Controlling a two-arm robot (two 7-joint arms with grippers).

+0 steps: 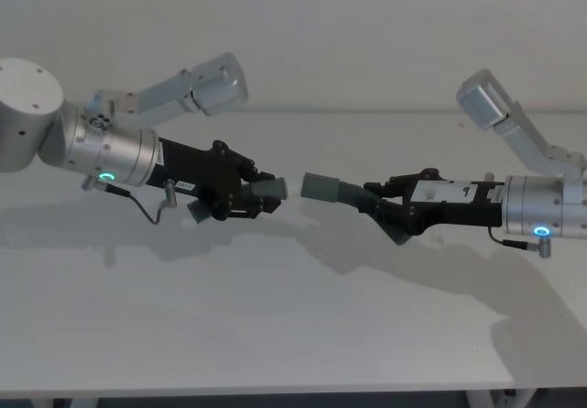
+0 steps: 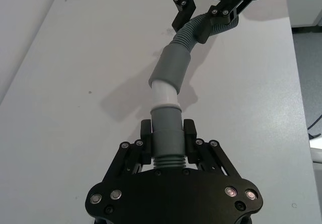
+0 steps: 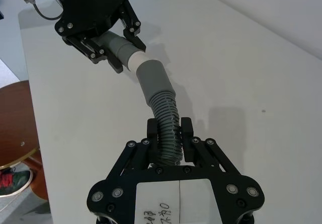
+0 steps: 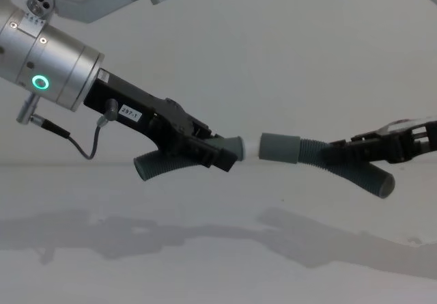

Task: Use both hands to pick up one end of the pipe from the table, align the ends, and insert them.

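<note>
Grey ribbed plastic marks two short curved hose pieces held above the plain white matte table (image 1: 275,335), one in each of two black two-fingered grippers. Left gripper (image 2: 167,133) pinches the narrow-cuffed hose piece (image 2: 166,133) with the pale tip (image 2: 165,95); right gripper (image 3: 170,132) pinches the wide-collared hose piece (image 3: 163,118). Between both grippers, pale tip meets the wide grey collar (image 2: 171,68).
</note>
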